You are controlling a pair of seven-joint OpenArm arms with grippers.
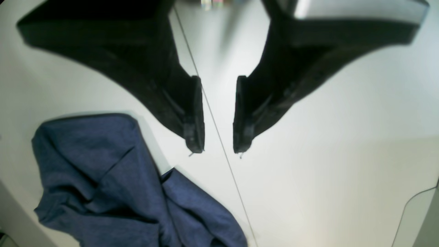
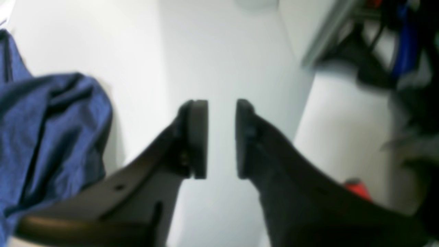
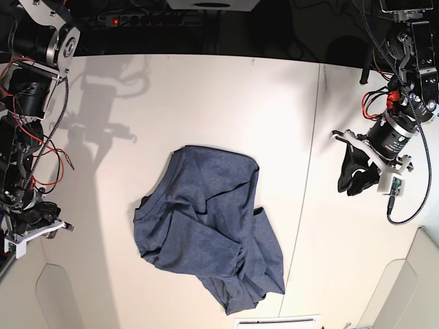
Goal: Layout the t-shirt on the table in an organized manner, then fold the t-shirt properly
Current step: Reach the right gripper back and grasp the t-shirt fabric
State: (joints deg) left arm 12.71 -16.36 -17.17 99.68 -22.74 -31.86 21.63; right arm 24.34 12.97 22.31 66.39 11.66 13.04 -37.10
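Note:
The navy-blue t-shirt lies crumpled in a heap in the middle of the off-white table; its lettering is hidden. My left gripper hovers over bare table to the right of the shirt, past the dark seam line. In the left wrist view it is open and empty, with the shirt at the lower left. My right gripper is open and empty above bare table, with the shirt to its right. In the base view it sits at the table's left edge.
The table's right edge and a thin cable lie near the left gripper. A red object and dark gear sit beyond the table edge near the right gripper. A white sheet lies at the front edge.

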